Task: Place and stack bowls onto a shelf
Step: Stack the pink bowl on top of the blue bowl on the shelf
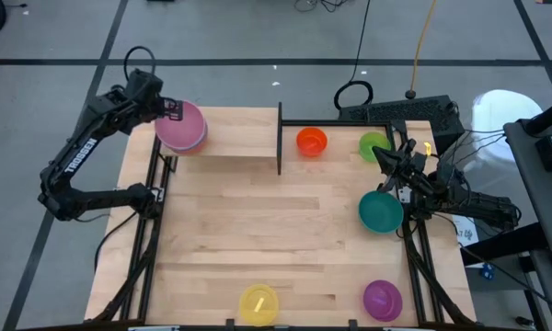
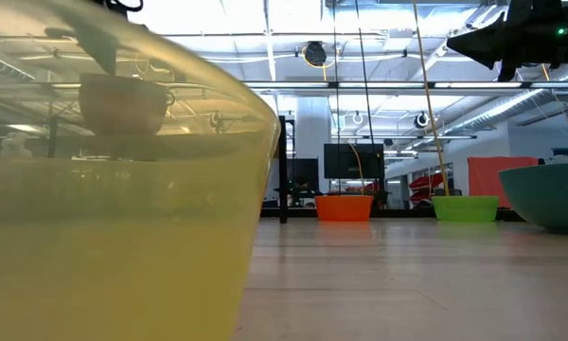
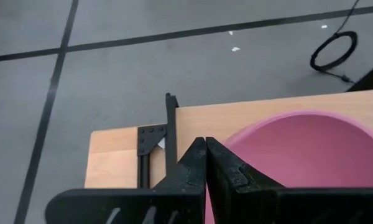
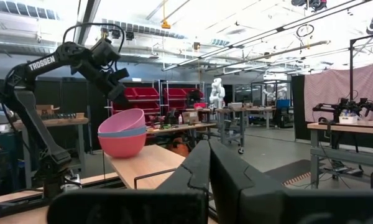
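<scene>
A stack of three bowls, pink (image 1: pixel 182 126) on top, then blue (image 4: pixel 121 132), then red (image 4: pixel 121 146), rests on the pale shelf (image 1: pixel 230 133) by the black upright (image 1: pixel 279 138). My left gripper (image 3: pixel 206 152) is shut and hovers at the pink bowl's (image 3: pixel 304 149) left rim. My right gripper (image 4: pixel 209 158) is shut on nothing, raised over the table's right side between the green bowl (image 1: pixel 373 144) and the teal bowl (image 1: pixel 380 211). The orange (image 1: pixel 311 141), yellow (image 1: pixel 258 303) and purple (image 1: pixel 383 298) bowls stand on the tabletop. My left gripper comes at the pink bowl's left rim (image 3: pixel 231 144) from above with its fingers shut. The rim passes under the side of one finger (image 3: pixel 227 168). I cannot tell whether it touches the bowl, which sits tilted on the stack.
The yellow bowl (image 2: pixel 114 199) fills the left of the low view. The orange (image 2: pixel 344 208) and green (image 2: pixel 465 208) bowls stand at the far edge, and the teal bowl (image 2: pixel 549 194) at the right. The middle of the tabletop (image 1: pixel 267 230) is bare wood.
</scene>
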Robot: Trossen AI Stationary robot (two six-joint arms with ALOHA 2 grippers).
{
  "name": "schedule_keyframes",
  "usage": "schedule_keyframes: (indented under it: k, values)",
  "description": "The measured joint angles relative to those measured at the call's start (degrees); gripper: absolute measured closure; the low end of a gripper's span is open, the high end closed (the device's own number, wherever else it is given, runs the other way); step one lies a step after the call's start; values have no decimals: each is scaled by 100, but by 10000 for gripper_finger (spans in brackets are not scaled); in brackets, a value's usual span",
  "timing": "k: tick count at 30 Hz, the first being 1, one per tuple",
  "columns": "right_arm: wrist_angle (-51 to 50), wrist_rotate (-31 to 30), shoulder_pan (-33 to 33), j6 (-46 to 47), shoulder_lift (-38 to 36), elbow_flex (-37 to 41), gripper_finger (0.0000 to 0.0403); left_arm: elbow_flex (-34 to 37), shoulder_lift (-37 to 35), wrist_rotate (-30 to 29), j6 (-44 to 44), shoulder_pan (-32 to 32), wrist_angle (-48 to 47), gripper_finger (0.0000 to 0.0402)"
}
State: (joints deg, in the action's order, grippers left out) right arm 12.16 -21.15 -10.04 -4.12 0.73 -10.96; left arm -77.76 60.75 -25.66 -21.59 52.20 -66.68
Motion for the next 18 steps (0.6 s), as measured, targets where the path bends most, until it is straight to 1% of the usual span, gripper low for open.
schedule_keyframes:
  k: [7,13,18]
  values:
    - [0,-4,0,0,0,0,403,245,-3,-293,-94,-170,110,401]
    - [0,-5,0,0,0,0,403,520,-2,-336,-149,-173,351,401]
    - [0,-6,0,0,0,0,403,540,-2,-443,-146,-170,383,401]
